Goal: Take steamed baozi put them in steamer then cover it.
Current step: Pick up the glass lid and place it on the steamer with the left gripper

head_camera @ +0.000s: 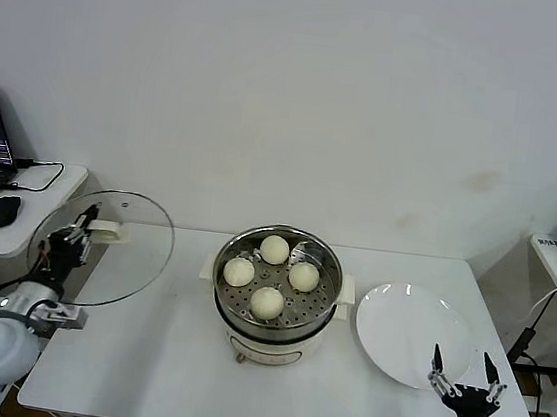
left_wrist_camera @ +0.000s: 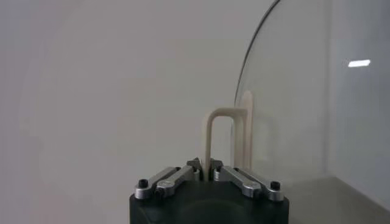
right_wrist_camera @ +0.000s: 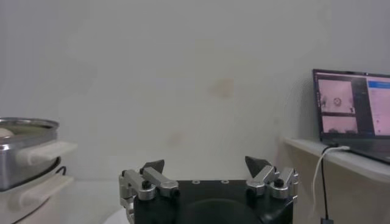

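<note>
Four baozi (head_camera: 270, 275) sat on the perforated tray inside the steamer (head_camera: 272, 329), which stood uncovered at the centre of the table (head_camera: 141, 354). The left gripper (head_camera: 76, 234) was clamped on the cream handle (left_wrist_camera: 222, 131) of the cover (head_camera: 103, 247), holding the glass lid tilted on edge above the table's left end, well apart from the steamer. The right gripper (head_camera: 462, 370) hovered at the table's near right corner with its fingers spread and nothing between them, well above the level of the plate (head_camera: 406, 329). The plate lay just beside the steamer's right handle.
</note>
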